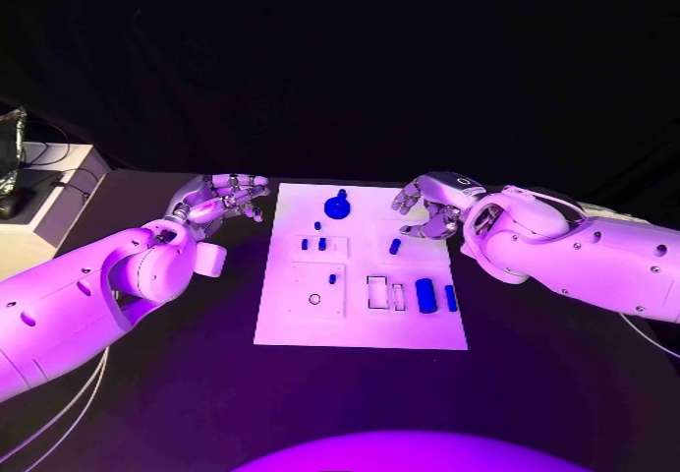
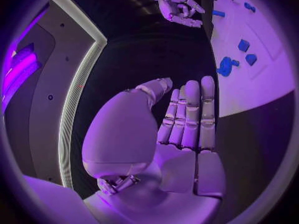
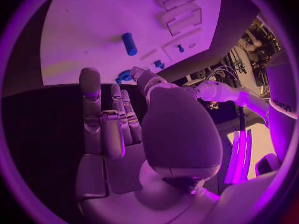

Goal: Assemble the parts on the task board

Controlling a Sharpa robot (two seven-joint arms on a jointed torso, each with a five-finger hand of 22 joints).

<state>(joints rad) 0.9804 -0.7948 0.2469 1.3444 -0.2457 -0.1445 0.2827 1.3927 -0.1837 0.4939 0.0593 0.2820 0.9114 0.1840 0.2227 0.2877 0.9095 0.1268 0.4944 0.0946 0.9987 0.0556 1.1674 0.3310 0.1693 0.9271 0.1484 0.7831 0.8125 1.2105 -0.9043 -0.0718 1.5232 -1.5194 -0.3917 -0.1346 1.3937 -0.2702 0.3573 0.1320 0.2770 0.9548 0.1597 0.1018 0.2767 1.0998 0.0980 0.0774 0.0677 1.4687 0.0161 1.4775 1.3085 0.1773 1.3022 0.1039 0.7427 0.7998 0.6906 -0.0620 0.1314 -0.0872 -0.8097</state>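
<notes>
Both hands, left hand (image 1: 224, 202) and right hand (image 1: 432, 205), empty beside task board (image 1: 362, 324).

Blk table (image 1: 170, 393) w/ task board (image 1: 362, 329).

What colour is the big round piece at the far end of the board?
Blue round piece, clearest in the head view.

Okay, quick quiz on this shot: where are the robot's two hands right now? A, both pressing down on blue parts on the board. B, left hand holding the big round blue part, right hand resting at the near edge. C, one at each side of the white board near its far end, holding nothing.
C: the left hand and right hand flank the task board near its far end, fingers holding nothing.
</notes>
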